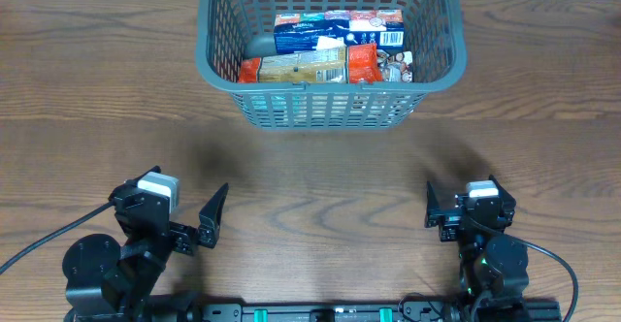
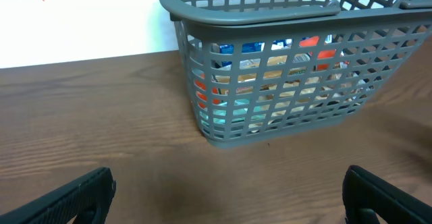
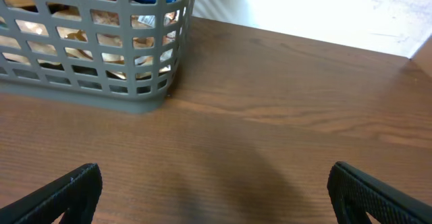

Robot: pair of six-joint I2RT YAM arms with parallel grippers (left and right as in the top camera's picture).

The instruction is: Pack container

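Observation:
The dark grey lattice container (image 1: 320,78) stands at the far middle of the wooden table. Inside lie several snack packs: a blue and white pack (image 1: 335,29) at the back, a tan pack (image 1: 303,67) with red ends (image 1: 363,63) in front. The container also shows in the left wrist view (image 2: 283,75) and in the right wrist view (image 3: 94,48). My left gripper (image 1: 206,220) is open and empty near the front left, its fingers wide apart (image 2: 229,197). My right gripper (image 1: 439,209) is open and empty near the front right (image 3: 216,193).
Bare brown wooden tabletop (image 1: 320,177) lies between the grippers and the container. A white wall shows behind the table in the wrist views. A black cable (image 1: 49,235) runs from the left arm's wrist.

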